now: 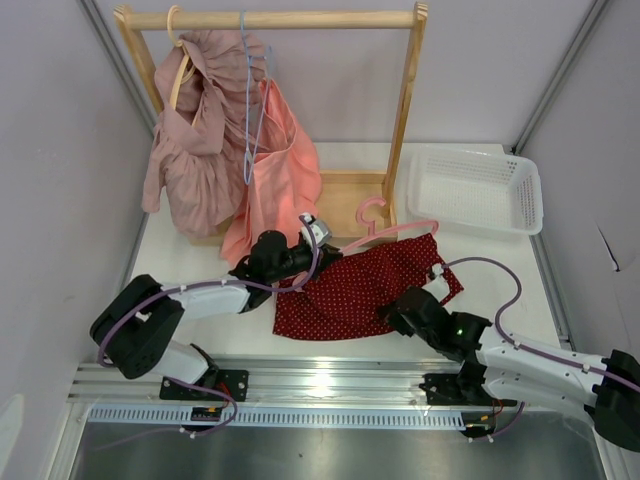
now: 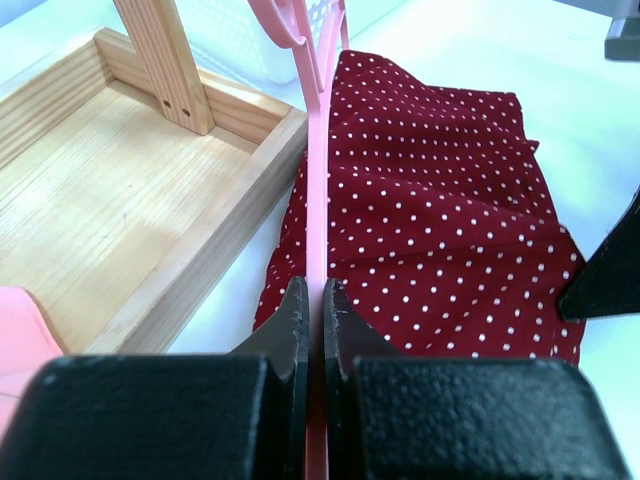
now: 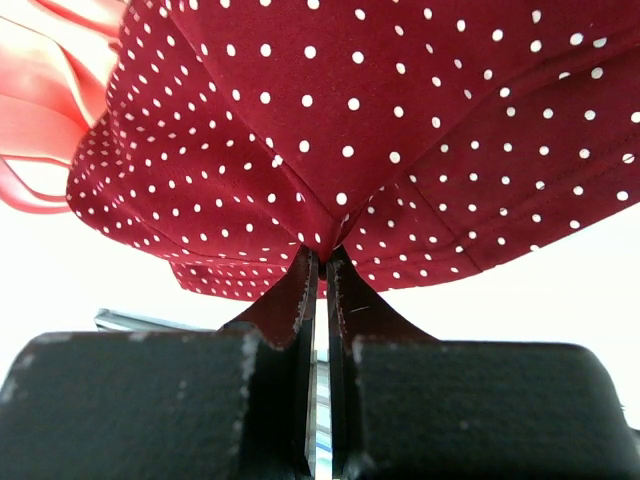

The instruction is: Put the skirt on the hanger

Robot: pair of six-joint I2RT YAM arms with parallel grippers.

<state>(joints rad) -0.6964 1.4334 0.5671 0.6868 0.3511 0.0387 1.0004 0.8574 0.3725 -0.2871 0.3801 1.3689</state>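
Observation:
The dark red polka-dot skirt (image 1: 360, 285) lies spread on the white table, also in the left wrist view (image 2: 440, 230) and the right wrist view (image 3: 380, 130). The pink plastic hanger (image 1: 392, 230) lies along its far edge, hook by the rack post. My left gripper (image 1: 305, 262) is shut on the hanger's thin pink bar (image 2: 316, 200), which runs straight between the jaws. My right gripper (image 1: 392, 312) is shut on a pinched fold at the skirt's near right edge (image 3: 322, 245).
A wooden rack (image 1: 405, 100) with a tray base (image 2: 110, 200) stands at the back. It holds a dusty-pink ruffled garment (image 1: 195, 140), a salmon-pink garment (image 1: 280, 170) and a light blue wire hanger (image 1: 250, 110). A white basket (image 1: 475, 188) sits back right.

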